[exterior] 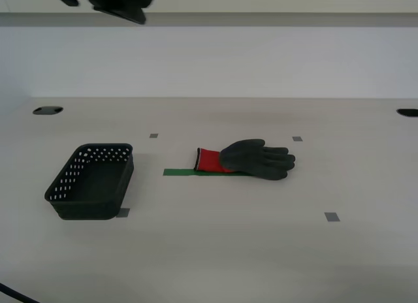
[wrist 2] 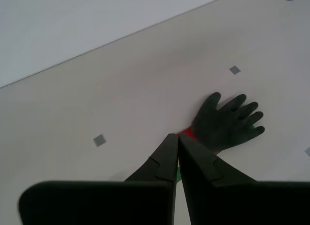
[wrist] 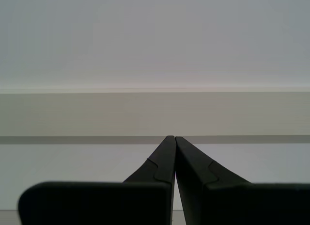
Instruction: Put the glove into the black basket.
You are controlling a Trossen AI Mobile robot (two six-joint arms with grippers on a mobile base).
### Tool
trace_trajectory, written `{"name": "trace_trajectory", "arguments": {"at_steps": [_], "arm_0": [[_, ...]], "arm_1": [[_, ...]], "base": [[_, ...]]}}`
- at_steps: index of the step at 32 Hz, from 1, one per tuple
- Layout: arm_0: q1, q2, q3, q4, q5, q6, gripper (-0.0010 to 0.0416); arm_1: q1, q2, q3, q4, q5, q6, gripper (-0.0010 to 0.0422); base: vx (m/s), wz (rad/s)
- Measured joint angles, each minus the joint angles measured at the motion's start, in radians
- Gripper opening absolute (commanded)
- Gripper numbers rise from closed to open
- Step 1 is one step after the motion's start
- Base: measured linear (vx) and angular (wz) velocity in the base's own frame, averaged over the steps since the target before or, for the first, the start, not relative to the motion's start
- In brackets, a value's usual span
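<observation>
Glove (exterior: 251, 159) lies mid-frame, basket (exterior: 91, 182) lower left, well apart. My second gripper (wrist 2: 177, 136) pressed together above glove, presumably approaching; my first gripper (wrist: 174, 137) likewise, idle.

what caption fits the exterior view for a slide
Grey work glove with red cuff lying on green tape, apart from the empty black basket toward the exterior view's left.

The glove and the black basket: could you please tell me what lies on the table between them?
In the exterior view, a green tape strip runs from under the glove toward the black basket. Otherwise the table there is bare.
</observation>
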Motion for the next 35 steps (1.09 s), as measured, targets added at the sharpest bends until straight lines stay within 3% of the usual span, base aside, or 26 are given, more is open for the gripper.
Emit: {"name": "trace_trajectory", "arguments": {"at_steps": [4,11,22,25,26,29,35], "arm_0": [[0.000,0.000,0.000,0.000,0.000,0.000,0.0001],[0.001,0.000,0.000,-0.003,0.000,0.000,0.0001],[0.000,0.000,0.000,-0.011,-0.002,0.000,0.0001],[0.000,0.000,0.000,-0.020,-0.001,0.000,0.0001],[0.000,0.000,0.000,-0.023,-0.001,0.000,0.0001],[0.001,0.000,0.000,-0.026,-0.002,0.000,0.0001],[0.000,0.000,0.000,-0.036,-0.002,0.000,0.0001]], "arm_1": [[-0.057,0.164,0.129,-0.031,0.004,0.001,0.0000],[-0.156,0.560,0.552,-0.290,0.002,0.015,0.0000],[-0.229,1.017,1.099,-0.514,0.006,0.038,0.0000],[-0.243,1.167,1.242,-0.582,0.006,0.009,0.0000],[-0.246,1.203,1.292,-0.613,-0.001,-0.023,0.0000],[-0.255,1.259,1.309,-0.597,0.004,-0.065,0.0000],[-0.270,1.328,1.302,-0.612,0.005,-0.084,0.0000]], "base": [[0.000,0.000],[0.000,0.000],[0.000,0.000],[0.000,0.000],[0.000,0.000],[0.000,0.000],[0.000,0.000]]}}
